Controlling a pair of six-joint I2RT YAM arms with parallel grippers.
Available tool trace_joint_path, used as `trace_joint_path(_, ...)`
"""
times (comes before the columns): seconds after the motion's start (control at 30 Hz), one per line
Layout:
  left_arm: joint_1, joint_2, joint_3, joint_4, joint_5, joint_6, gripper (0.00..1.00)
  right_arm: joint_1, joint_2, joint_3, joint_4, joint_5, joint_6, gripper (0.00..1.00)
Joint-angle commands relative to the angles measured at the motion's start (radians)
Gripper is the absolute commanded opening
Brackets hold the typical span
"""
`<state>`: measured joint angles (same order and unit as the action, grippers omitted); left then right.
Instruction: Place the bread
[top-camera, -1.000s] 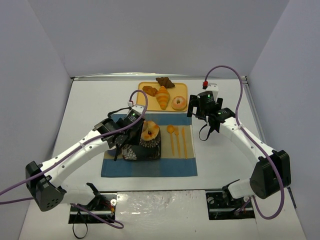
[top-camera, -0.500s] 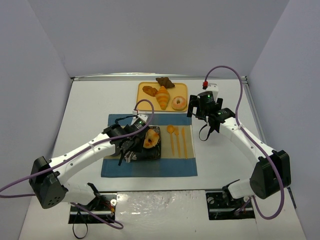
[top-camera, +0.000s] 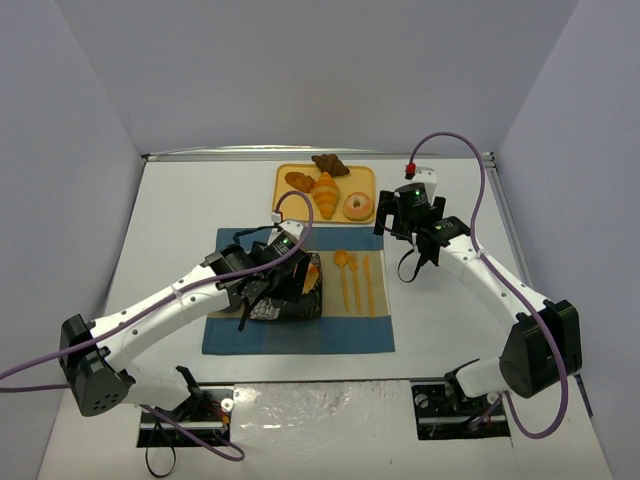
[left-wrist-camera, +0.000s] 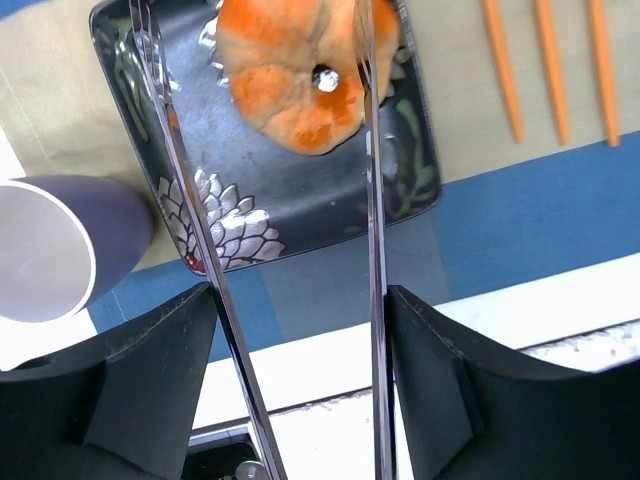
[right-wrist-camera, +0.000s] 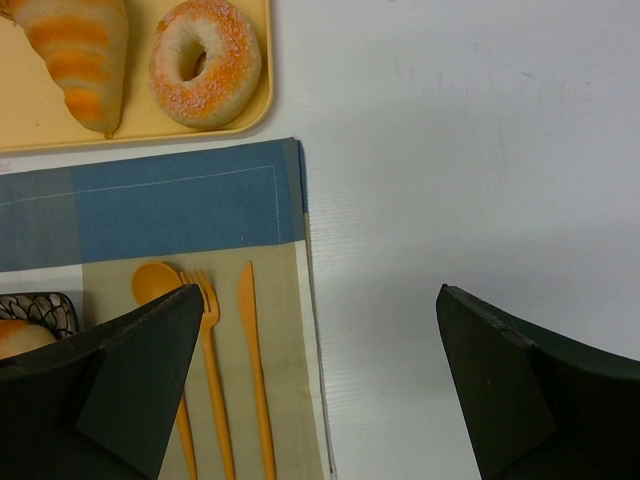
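An orange round bread (left-wrist-camera: 295, 85) lies on the black flower-patterned plate (left-wrist-camera: 270, 215) on the placemat. My left gripper (left-wrist-camera: 300, 292) is shut on metal tongs (left-wrist-camera: 372, 240) that reach over the plate. The tongs' left arm stands apart from the bread and the right arm crosses its right edge. In the top view my left gripper (top-camera: 268, 278) hovers over the plate (top-camera: 285, 308), and the bread (top-camera: 303, 280) is partly hidden by it. My right gripper (top-camera: 410, 215) is open and empty above the table, right of the placemat; in its wrist view (right-wrist-camera: 320, 400) nothing lies between its fingers.
A yellow tray (top-camera: 362, 182) at the back holds a croissant (top-camera: 325, 194), a sugared donut (top-camera: 358, 206) and other pastries. An orange spoon, fork and knife (top-camera: 355, 282) lie on the placemat (top-camera: 350, 335) right of the plate. A purple cup (left-wrist-camera: 55, 250) stands left of the plate.
My left arm has carried the bread in the tongs down and a little right onto the plate. The tongs now stand spread around it. The right arm has not moved.
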<state>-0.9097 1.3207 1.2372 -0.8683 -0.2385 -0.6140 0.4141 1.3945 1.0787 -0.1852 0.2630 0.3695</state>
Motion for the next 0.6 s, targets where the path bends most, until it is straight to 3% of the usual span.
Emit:
trace_joint_path(0.0,-0.011,-0.04,0.109,-0.019,-0.043,0.006,0.63,0.006,-0.036,0.009,0.043,0.025,0.008,1.0)
trace_joint_path(0.3,-0.007,0.141,0.335,0.001,-0.061,0.092,0.64,0.006,-0.037,0.024,0.043,0.019,0.005,1.0)
trace_joint_path(0.57,0.064,0.332,0.508,0.073,-0.033,0.145,0.64,0.006,-0.069,0.017,0.036,0.022,0.002,1.0)
